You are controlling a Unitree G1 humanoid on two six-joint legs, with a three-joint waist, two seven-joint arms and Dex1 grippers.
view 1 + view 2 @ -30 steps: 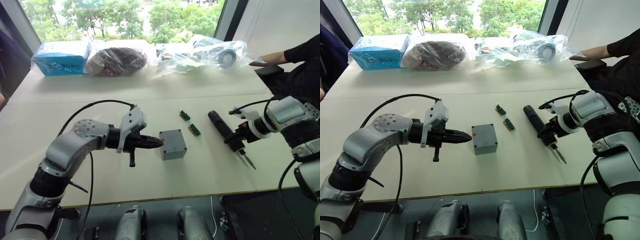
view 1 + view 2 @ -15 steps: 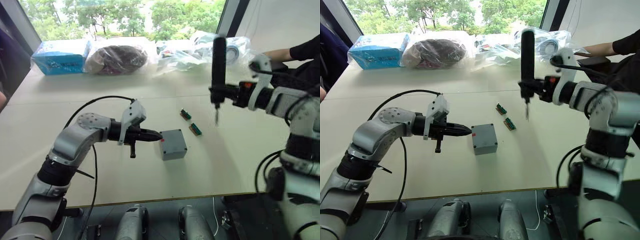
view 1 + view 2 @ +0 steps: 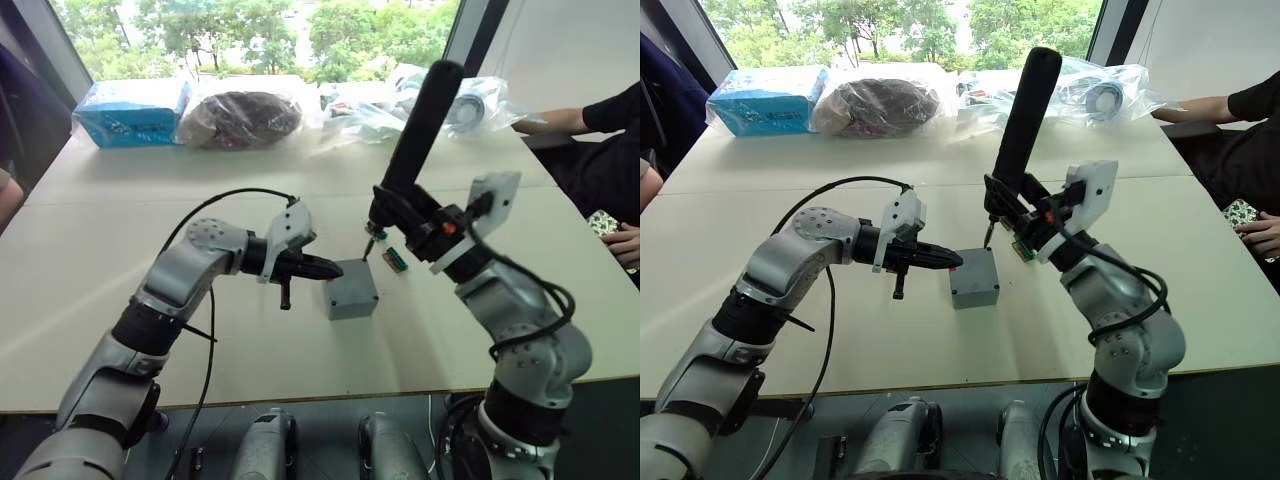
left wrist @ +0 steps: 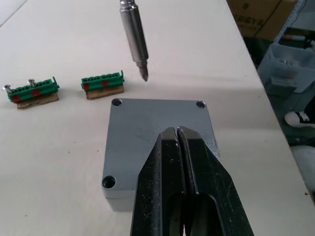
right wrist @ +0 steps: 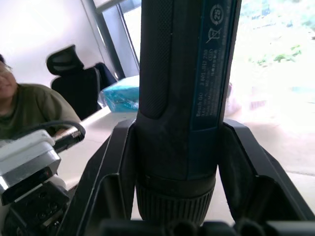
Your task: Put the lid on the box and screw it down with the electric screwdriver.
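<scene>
The right pincer (image 3: pixel 1012 205) is clamped around the electric screwdriver (image 3: pixel 415 135); the tool stands almost upright and leans a little, with its thin metal bit (image 4: pixel 134 37) pointing down; the tip hangs just above the lid's height, close past one corner of the lid (image 4: pixel 157 130), not touching it.

The left pincer (image 3: pixel 325 269) is clenched with nothing between its fingers (image 4: pixel 167 187); its tip sits at the left edge of the lid, over the grey top; the lid lies flat on the box (image 3: pixel 352 290), with screw holes showing at three corners.

Two small green connector pieces (image 4: pixel 66 87) lie on the desk beyond the box, near the bit.
</scene>
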